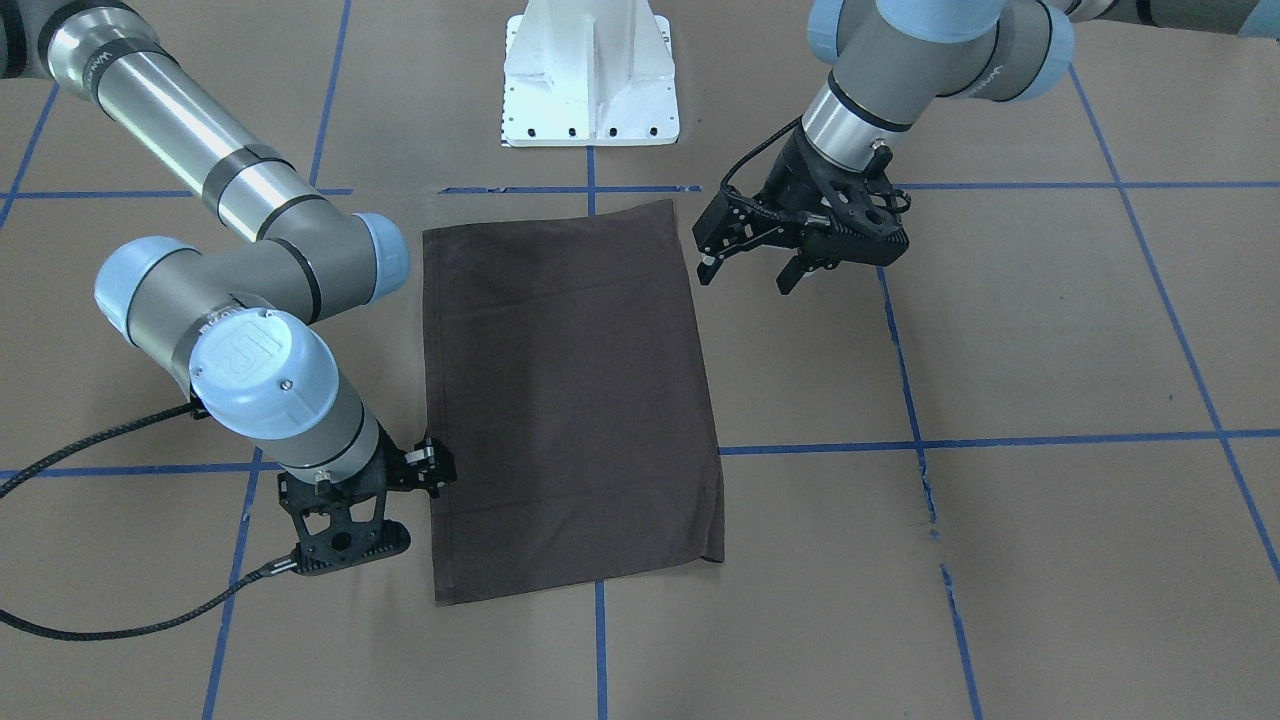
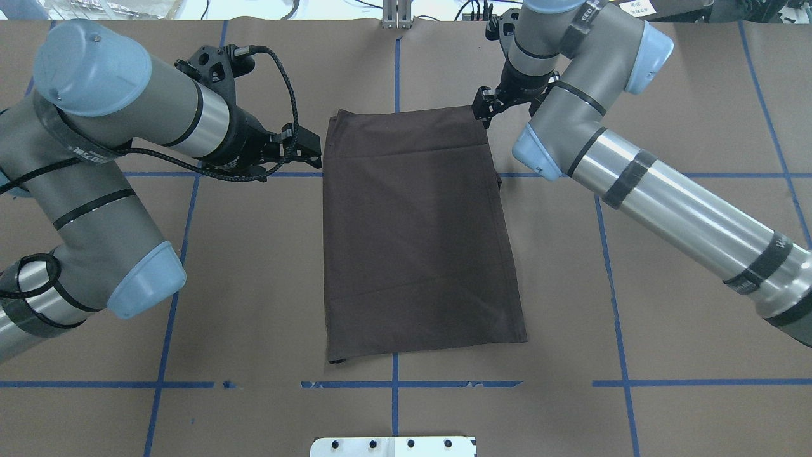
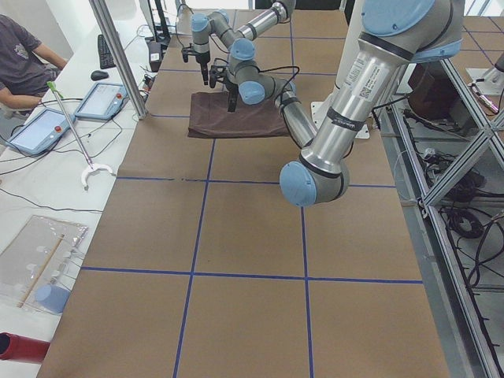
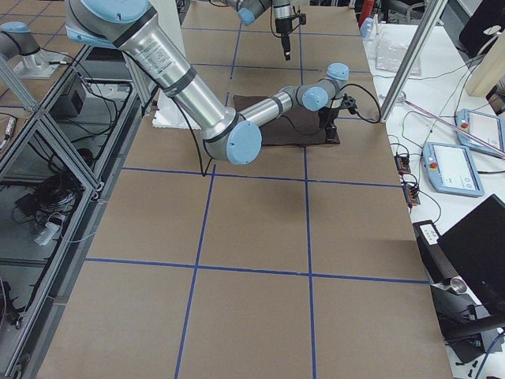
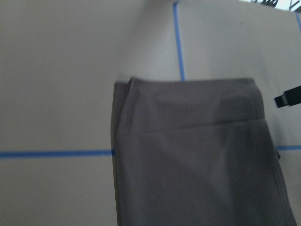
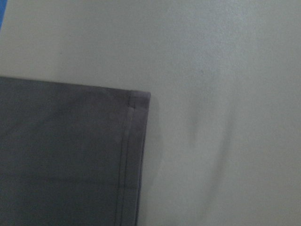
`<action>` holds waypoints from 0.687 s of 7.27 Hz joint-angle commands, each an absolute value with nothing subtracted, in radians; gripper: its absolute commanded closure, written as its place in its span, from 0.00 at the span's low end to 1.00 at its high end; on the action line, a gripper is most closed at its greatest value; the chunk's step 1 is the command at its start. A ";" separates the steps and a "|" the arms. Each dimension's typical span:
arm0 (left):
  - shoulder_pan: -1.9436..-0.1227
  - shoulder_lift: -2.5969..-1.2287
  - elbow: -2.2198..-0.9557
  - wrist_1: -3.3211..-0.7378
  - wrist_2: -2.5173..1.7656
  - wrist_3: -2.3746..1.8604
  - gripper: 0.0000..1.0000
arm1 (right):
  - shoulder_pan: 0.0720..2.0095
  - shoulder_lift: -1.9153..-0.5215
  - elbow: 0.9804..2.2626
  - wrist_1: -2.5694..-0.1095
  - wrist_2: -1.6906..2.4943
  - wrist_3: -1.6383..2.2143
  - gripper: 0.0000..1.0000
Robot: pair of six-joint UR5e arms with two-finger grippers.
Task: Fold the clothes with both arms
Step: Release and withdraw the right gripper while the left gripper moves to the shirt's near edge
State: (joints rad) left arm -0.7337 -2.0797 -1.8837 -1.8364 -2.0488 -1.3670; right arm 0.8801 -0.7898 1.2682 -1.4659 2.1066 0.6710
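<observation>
The clothes (image 1: 565, 400) are one dark grey-brown shirt folded into a flat rectangle in the middle of the table, also seen from overhead (image 2: 412, 235). My left gripper (image 1: 748, 272) hangs open above the table beside the shirt's left edge (image 2: 312, 151), holding nothing. The left wrist view looks down on the shirt's far end (image 5: 197, 160). My right gripper (image 1: 437, 466) sits low beside the far right corner (image 2: 481, 106), its fingers apart and empty. That hemmed corner (image 6: 66, 155) lies flat on the paper in the right wrist view.
The white pedestal (image 1: 590, 75) stands at the robot's side of the table. Blue tape lines (image 2: 393, 384) grid the brown paper. In the exterior left view a person (image 3: 24, 59) sits at a side table with tablets (image 3: 102, 100).
</observation>
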 commanded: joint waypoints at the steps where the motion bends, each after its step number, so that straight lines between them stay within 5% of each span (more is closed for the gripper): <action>1: -0.614 -2.042 -1.908 -1.835 -1.970 -1.617 0.00 | 0.859 -0.966 1.592 -1.592 2.137 0.754 0.00; 3: -0.421 -2.028 -1.920 -1.780 -1.791 -1.835 0.00 | 0.790 -1.107 1.818 -1.618 2.137 0.912 0.00; 5: -0.289 -2.036 -1.919 -1.688 -1.688 -1.951 0.00 | 0.735 -1.167 1.914 -1.608 2.119 1.012 0.00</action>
